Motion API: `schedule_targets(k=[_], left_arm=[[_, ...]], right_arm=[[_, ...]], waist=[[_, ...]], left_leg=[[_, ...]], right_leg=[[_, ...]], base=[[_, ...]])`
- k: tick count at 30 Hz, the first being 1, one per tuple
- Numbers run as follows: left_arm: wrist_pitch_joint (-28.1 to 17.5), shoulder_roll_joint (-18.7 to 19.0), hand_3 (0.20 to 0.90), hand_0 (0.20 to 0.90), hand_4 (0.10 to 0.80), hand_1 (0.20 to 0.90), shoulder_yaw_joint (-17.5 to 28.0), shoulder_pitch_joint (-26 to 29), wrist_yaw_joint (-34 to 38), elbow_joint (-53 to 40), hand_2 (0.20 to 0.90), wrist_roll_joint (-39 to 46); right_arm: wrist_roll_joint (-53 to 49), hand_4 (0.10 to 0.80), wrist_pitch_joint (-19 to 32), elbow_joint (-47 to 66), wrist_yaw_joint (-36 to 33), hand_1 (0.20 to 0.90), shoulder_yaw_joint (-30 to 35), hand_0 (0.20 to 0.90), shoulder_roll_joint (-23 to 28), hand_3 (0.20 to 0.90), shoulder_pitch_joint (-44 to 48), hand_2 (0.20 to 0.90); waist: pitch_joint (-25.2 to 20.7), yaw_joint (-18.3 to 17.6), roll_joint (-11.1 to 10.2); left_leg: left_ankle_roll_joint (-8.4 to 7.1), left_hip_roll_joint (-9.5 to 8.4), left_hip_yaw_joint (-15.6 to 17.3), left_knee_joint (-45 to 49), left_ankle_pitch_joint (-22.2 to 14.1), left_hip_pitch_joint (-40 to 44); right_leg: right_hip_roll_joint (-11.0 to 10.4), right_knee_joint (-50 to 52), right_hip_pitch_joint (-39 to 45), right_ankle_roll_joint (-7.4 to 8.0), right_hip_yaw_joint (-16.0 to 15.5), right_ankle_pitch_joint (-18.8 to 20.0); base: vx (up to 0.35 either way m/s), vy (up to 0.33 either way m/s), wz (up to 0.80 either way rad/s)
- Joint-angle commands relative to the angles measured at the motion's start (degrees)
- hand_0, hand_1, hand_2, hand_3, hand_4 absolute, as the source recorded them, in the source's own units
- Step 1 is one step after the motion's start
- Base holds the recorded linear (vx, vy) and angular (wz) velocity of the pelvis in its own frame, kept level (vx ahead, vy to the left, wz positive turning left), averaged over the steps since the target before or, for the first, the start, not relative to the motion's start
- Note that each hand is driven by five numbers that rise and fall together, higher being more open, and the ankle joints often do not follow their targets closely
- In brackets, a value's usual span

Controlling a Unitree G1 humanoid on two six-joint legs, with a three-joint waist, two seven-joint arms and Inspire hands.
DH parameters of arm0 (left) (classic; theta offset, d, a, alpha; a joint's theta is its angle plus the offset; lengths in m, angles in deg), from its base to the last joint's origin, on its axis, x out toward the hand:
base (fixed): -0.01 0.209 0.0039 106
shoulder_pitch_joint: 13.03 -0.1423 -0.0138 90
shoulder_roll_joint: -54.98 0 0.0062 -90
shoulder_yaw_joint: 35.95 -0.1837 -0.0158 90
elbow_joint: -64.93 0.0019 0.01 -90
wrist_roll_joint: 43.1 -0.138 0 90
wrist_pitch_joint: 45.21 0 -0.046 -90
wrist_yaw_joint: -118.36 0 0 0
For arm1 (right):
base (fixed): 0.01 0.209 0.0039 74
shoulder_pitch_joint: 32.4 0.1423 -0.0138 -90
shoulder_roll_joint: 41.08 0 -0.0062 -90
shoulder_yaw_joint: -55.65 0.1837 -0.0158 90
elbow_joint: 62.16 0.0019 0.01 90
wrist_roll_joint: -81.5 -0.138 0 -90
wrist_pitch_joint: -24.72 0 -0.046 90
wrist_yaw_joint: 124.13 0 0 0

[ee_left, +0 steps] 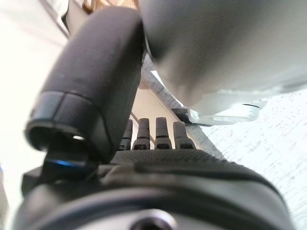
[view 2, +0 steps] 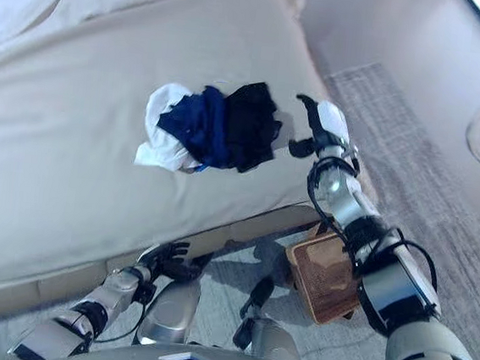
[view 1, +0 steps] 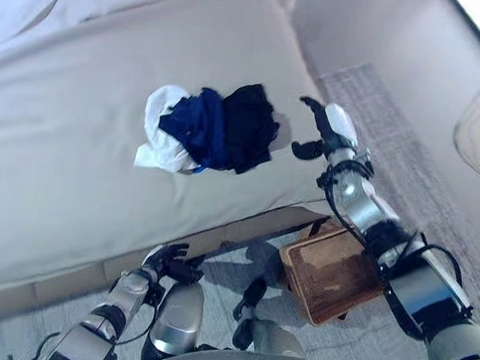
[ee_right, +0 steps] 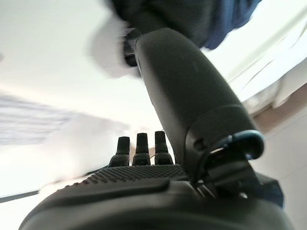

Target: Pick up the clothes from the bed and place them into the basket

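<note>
Across the bed [view 1: 71, 172] we see piled clothes [view 1: 211, 130]; our right robot hand [view 1: 325, 130] hovers beside them, fingers relaxed, and our left robot hand [view 1: 168, 262] hangs low, loosely spread.

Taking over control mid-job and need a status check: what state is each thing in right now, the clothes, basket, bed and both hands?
Clothes: bunched in one pile on the bed, white, blue and black pieces, not gripped.
Basket: on the floor beside the bed, no clothes visible in it.
Bed: cover smooth.
Right hand: open, beside the pile, holding nothing.
Left hand: low by the bed edge, fingers relaxed, empty.
</note>
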Motion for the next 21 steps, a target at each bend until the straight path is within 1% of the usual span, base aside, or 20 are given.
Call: schedule_targets(k=[1,2,5,7,9,10,11,12,14,15,16,17,18,21], left_arm=[[0.8,5.9,0.9,0.9,0.8,0.9,-3.5,-2.7,1.1,1.0,0.9,0.4],[-0.3,6.2,0.9,0.9,0.8,0.9,-3.3,-1.5,1.5,0.3,0.9,1.9],[-1.3,6.5,0.9,0.9,0.8,0.9,-2.2,-0.4,1.6,-1.2,0.9,3.2],[-1.6,6.6,0.9,0.9,0.8,0.9,-2.1,-0.2,1.7,-1.6,0.9,3.8],[-2.1,6.7,0.9,0.9,0.8,0.9,-1.6,0.0,1.5,-2.3,0.9,4.7],[-2.4,6.5,0.9,0.9,0.8,0.9,-1.2,-0.4,1.3,-3.1,0.9,5.2],[-2.4,6.5,0.9,0.9,0.8,0.9,-1.1,-0.4,1.3,-3.1,0.9,5.2],[-2.6,6.4,0.9,0.9,0.8,0.9,-0.9,-0.9,1.3,-3.6,0.9,5.8],[-3.1,6.4,0.9,0.9,0.8,0.9,-0.9,-2.1,1.1,-4.9,0.9,6.5],[-3.4,6.5,0.9,0.9,0.8,0.9,-0.9,-2.6,0.9,-5.3,0.9,6.6],[-3.4,6.5,0.9,0.9,0.8,0.9,-0.8,-2.8,0.7,-5.4,0.9,6.6],[-3.8,6.4,0.9,0.9,0.8,0.9,-1.2,-3.4,0.6,-5.3,0.9,6.8],[-3.8,6.4,0.9,0.9,0.8,0.9,-1.4,-3.6,0.5,-5.3,0.9,6.9],[-4.4,6.2,0.9,0.9,0.8,0.9,-2.4,-4.3,0.6,-5.3,0.9,7.3]], right_arm=[[-1.3,0.8,-1.3,-1.3,-4.5,0.9,0.2,0.9,0.1,0.9,9.5,0.9],[-4.1,0.8,-2.1,-8.0,-4.2,0.9,0.7,0.9,0.2,0.9,13.4,0.9],[-10.7,0.8,-4.1,-15.4,-1.9,0.9,2.4,0.9,0.2,0.9,17.3,0.9],[-13.9,0.8,-5.1,-17.8,-1.1,0.9,3.2,0.9,0.1,0.9,18.5,0.9],[-18.7,0.8,-9.1,-21.1,1.2,0.9,4.8,0.9,0.8,0.9,20.4,0.9],[-20.7,0.8,-13.4,-23.4,3.7,0.9,5.2,0.9,1.8,0.9,21.7,0.9],[-20.7,0.8,-13.4,-23.4,3.7,0.9,5.2,0.9,1.9,0.9,21.8,0.9],[-21.2,0.8,-16.8,-24.9,5.6,0.9,4.7,0.9,2.6,0.9,22.3,0.9],[-20.9,0.8,-20.1,-26.8,7.3,0.9,3.4,0.9,4.2,0.9,22.7,0.9],[-20.4,0.8,-20.0,-27.1,7.5,0.9,3.0,0.9,4.6,0.9,23.0,0.9],[-20.0,0.745,-19.9,-27.1,7.5,0.853,2.8,0.853,4.6,0.845,23.1,0.853],[-19.5,0.163,-19.1,-27.1,6.9,0.354,1.8,0.354,4.7,0.263,24.0,0.354],[-19.7,0.1,-17.8,-26.8,5.6,0.3,1.2,0.3,4.6,0.2,24.6,0.3],[-19.5,0.1,-10.7,-24.0,-1.1,0.3,0.6,0.3,3.6,0.2,27.2,0.3]], waist=[[1.5,3.5,-3.1],[3.4,5.5,-2.9],[5.7,7.5,-2.2],[6.5,8.1,-1.8],[7.8,9.1,-1.1],[8.0,9.6,-0.5],[8.0,9.6,-0.5],[8.0,10.0,-0.2],[8.0,10.3,0.4],[8.0,10.4,0.7],[8.0,10.4,0.8],[8.0,10.4,1.0],[8.0,10.4,1.2],[8.0,9.9,1.3]], left_leg=[[6.05,-3.89,2.2,5.7,-7.6,-3.5],[5.63,-4.04,1.0,6.7,-7.6,-5.8],[5.27,-4.28,-0.2,8.0,-7.3,-8.6],[5.21,-4.35,-0.6,8.4,-7.1,-9.6],[5.06,-4.44,-1.2,8.8,-6.6,-11.5],[4.86,-4.44,-1.7,8.8,-5.9,-13.4],[4.86,-4.46,-1.8,8.8,-5.8,-13.5],[4.56,-4.0,-2.1,8.4,-7.0,-13.6],[4.53,-4.02,-2.7,8.2,-6.3,-15.4],[4.54,-4.06,-3.0,8.3,-6.2,-16.1],[4.54,-4.1,-3.1,8.4,-6.2,-16.4],[4.56,-4.12,-3.4,8.5,-6.1,-16.8],[4.56,-4.12,-3.5,8.5,-6.1,-17.0],[4.45,-3.9,-3.4,8.6,-6.3,-17.1]], right_leg=[[-5.3,8.3,-1.0,3.3,2.0,-0.8],[-5.7,9.6,-2.6,3.25,0.9,-0.9],[-6.4,11.2,-4.5,3.18,-0.5,-1.1],[-6.7,12.0,-5.4,3.16,-0.9,-1.2],[-7.1,13.4,-7.2,3.09,-2.0,-1.5],[-7.3,14.2,-8.8,2.97,-3.0,-1.9],[-7.4,14.3,-8.9,2.97,-3.0,-1.9],[-7.3,15.2,-9.4,3.36,-3.0,-3.4],[-7.9,16.9,-12.1,3.6,-4.0,-3.3],[-8.1,17.8,-13.2,3.62,-4.5,-3.4],[-8.2,18.0,-13.6,3.62,-4.6,-3.5],[-8.3,18.7,-14.6,3.65,-4.8,-3.5],[-8.3,18.9,-15.1,3.7,-4.8,-3.4],[-8.0,19.1,-15.8,3.77,-4.3,-3.7]], base=[[-0.102,0.037,0.39],[-0.079,0.046,0.44],[-0.076,0.055,0.39],[-0.042,0.053,0.19],[-0.062,0.087,0.21],[-0.057,0.073,0.22],[0.044,0.033,0.19],[0.067,-0.003,0.12],[0.021,0.038,0.2],[-0.012,0.046,0.21],[-0.006,0.04,0.1],[-0.003,0.032,0.06],[-0.011,0.037,0.02],[0.0,0.0,0.0]])
